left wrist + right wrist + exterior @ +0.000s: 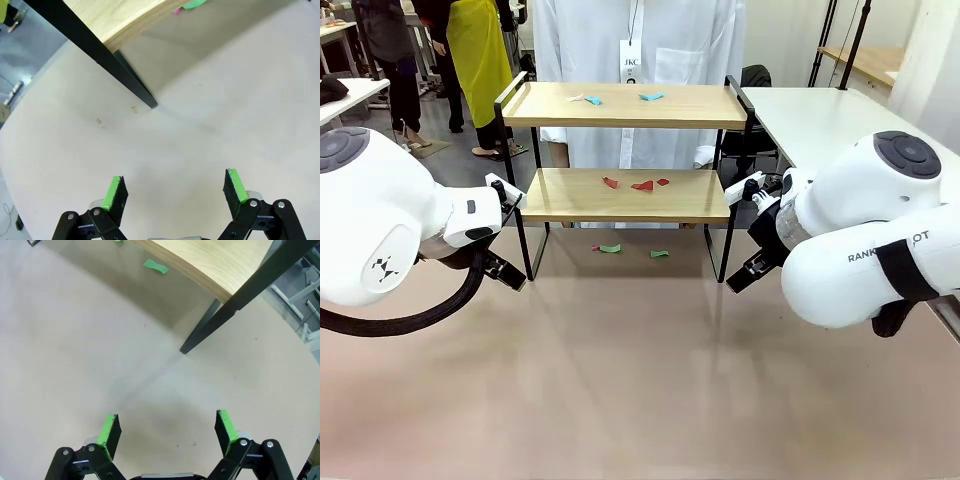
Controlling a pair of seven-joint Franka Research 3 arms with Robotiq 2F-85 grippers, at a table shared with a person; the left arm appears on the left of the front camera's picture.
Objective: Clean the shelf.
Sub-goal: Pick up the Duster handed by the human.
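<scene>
Wooden shelf [570, 195] stands on the table [620, 380], paper scraps [642, 185] on both boards. Left gripper [173, 179] and right gripper [167, 416] flank its legs, fingers wide apart, empty. Best to pinch each scrap low and flat.

In my wrist views the picture edge cuts off most of the shelf [127, 17]; the scraps [642, 185] on its boards are out of view.

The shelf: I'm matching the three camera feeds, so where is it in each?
Front view: the shelf stands at centre.
Left wrist view: its left front leg and board corner, top left.
Right wrist view: its right front leg and board corner, top right.
Shared landmark: green scraps under it.
</scene>
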